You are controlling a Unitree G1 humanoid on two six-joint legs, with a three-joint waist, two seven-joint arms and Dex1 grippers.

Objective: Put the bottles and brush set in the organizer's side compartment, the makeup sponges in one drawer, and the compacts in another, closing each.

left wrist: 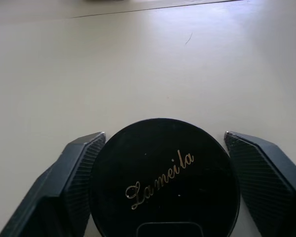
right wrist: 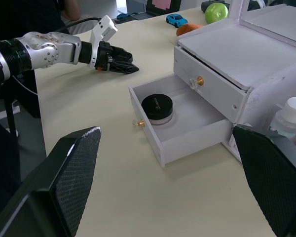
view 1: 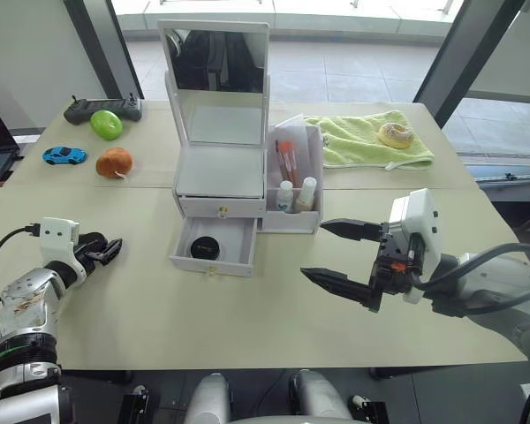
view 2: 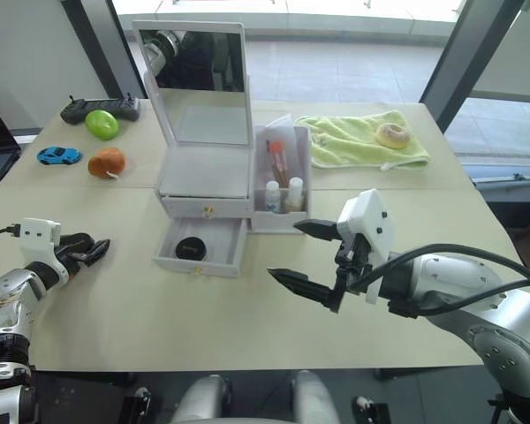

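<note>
One compact point(left wrist: 163, 177), a hard, smooth, light black disc, sits between the left tool's closing fingers on the bench point(view 1: 247, 318), not yet clamped, likely slippery if squeezed off-centre.

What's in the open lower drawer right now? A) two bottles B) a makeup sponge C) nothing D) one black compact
D: the pulled-out lower drawer holds a single black compact with gold script on its lid; the bottles stand in the side compartment instead.
</note>
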